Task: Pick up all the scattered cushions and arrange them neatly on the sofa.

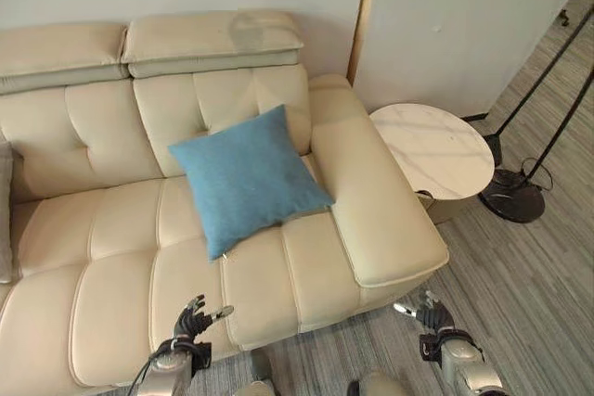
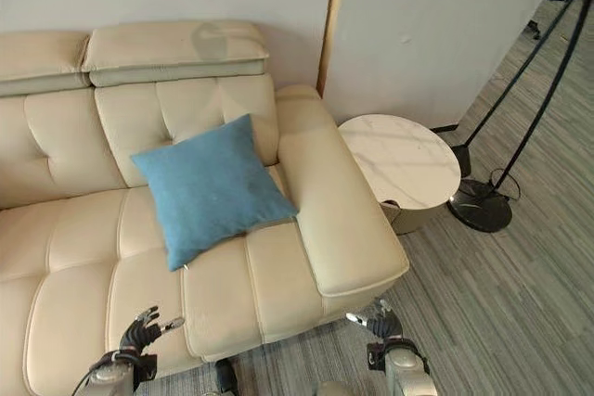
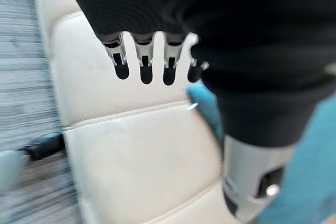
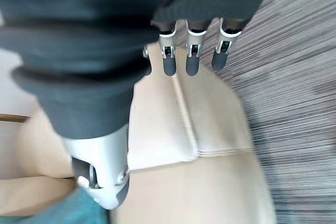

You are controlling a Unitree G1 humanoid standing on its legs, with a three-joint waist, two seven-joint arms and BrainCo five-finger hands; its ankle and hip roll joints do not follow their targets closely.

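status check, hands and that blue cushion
Left hand and right hand both open, holding nothing. Blue cushion propped on cream sofa against backrest, beside armrest. Nothing in the way.

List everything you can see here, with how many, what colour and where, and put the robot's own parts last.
blue cushion: one, blue, propped on the sofa seat against the backrest, next to the armrest.
grey cushion: one, grey, partly visible at the far left of the sofa.
sofa: one, cream leather, against the wall.
side table: one, round with a white marble top, beside the sofa's armrest.
stand base: one, black and round, on the grey floor past the table, with thin black poles rising from it.
left hand: one, silver fingers with dark tips, relaxed and empty, over the seat's front edge.
right hand: one, same look, empty, over the floor below the armrest.
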